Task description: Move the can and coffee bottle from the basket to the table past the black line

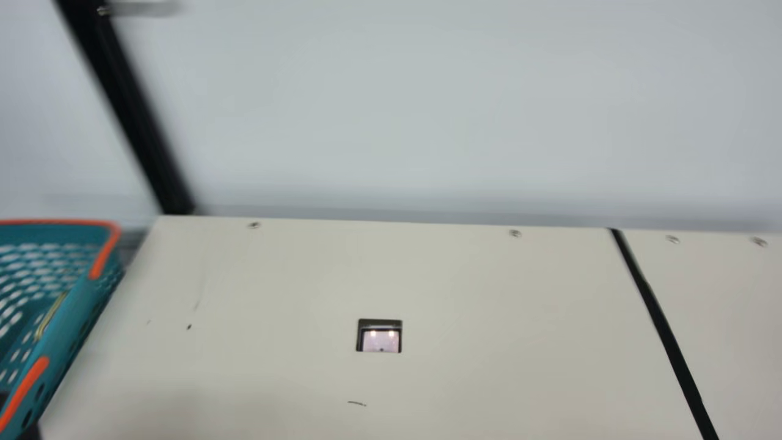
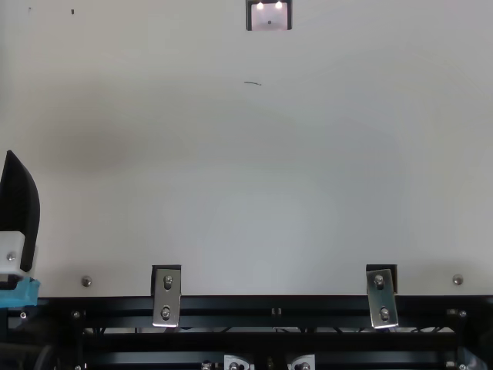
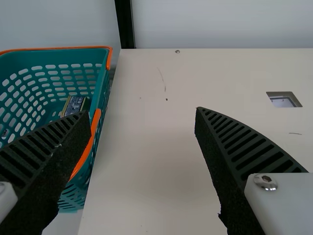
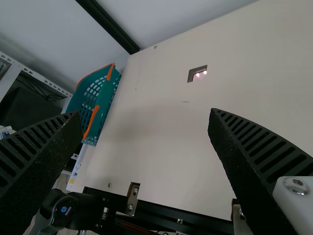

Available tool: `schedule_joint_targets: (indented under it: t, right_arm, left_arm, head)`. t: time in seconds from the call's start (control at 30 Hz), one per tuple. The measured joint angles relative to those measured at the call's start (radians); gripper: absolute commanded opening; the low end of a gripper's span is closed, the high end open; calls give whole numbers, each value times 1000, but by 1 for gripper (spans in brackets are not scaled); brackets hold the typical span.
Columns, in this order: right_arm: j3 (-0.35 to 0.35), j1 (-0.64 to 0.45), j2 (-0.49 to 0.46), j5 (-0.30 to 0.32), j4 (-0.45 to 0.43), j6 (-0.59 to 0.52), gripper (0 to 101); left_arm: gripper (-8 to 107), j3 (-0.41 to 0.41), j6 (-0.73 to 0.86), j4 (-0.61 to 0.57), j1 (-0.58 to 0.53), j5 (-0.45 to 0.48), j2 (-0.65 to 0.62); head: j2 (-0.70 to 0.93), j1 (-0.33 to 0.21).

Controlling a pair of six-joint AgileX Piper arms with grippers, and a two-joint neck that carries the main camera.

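At the left edge of the top view one finger of my left gripper [image 2: 18, 204] shows over the table. In the left wrist view that gripper [image 3: 142, 113] stands open with nothing between its fingers; the teal basket [image 3: 100, 98] is beside and behind one finger. Inside the basket lies a dark blue and gold item [image 3: 74, 105], partly hidden; I cannot tell whether it is the can or the bottle. My right gripper [image 4: 145, 113] is open and holds nothing. The black line [image 1: 663, 330] crosses the table at the right of the main view.
The cream table [image 1: 275, 293] has a square cutout [image 1: 379, 336] near its middle. A black frame post [image 1: 131, 116] rises behind its far left corner. Metal brackets [image 2: 166, 296] sit along the near edge. A black arm part [image 4: 61, 210] stands near the table's corner.
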Motion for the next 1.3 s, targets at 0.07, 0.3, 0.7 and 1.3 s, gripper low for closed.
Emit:
schedule_joint_targets:
  t: [0.07,0.3,0.7,1.3]
  right_arm:
    - [0,0,0,0,0,0,101]
    - [0,0,0,-1,0,0,101]
    - [0,0,0,-1,0,0,101]
    - [0,0,0,-1,0,0,101]
  left_arm:
    - [90,0,0,0,0,0,0]
    - [90,0,0,0,0,0,0]
    - [90,0,0,0,0,0,0]
    - [90,-26,-72,-3,74,-35,51]
  head:
    - [77,0]
    - [297,0]
    - [502,0]
    - [502,0]
